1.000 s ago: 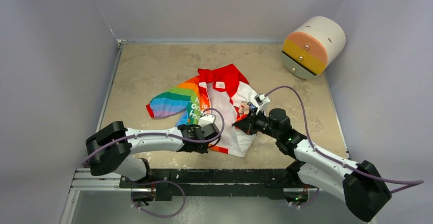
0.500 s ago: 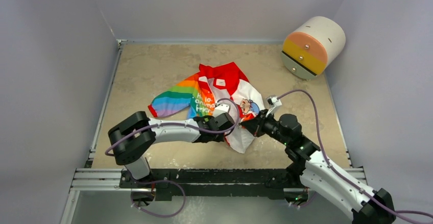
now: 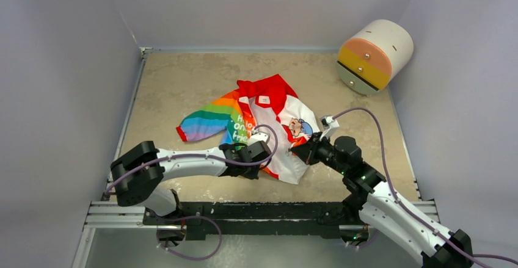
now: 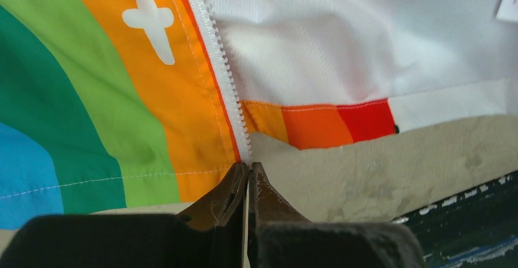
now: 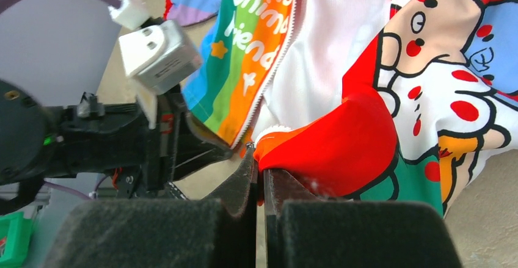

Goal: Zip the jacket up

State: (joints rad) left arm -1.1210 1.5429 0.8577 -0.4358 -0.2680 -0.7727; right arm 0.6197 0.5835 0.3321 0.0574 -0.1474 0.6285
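The table [image 3: 171,79] carries the jacket [image 3: 275,118] about midway between its left and right edges, a little nearer the near edge than the far one. The jacket lies open, with its red hood [image 3: 269,88] toward the far edge and its hem toward the arms.

The rainbow sleeve [image 3: 204,121] stretches flat toward the left edge and ends in a red cuff. Beside it, the striped front panel with white lettering runs down to the hem.

The left gripper [image 4: 248,167] reaches in low from the near left side. Its fingers are pressed together on the bottom corner of that panel, right at the lower end of the white zipper teeth [image 4: 217,54]. The teeth run up and away along the orange stripe. They are not joined to the other half, and white lining shows beside them.

On the right half of the jacket, the cartoon bear print [image 5: 427,36] faces up on the white cloth.

The right gripper [image 5: 261,170] comes in from the near right side. It is clamped on a raised red and orange fold at this half's lower front edge. The two grippers are near each other, with white cloth between their tips.

A white drum [image 3: 374,54] with an orange and yellow face sits tilted at the far right corner, well apart from the jacket.
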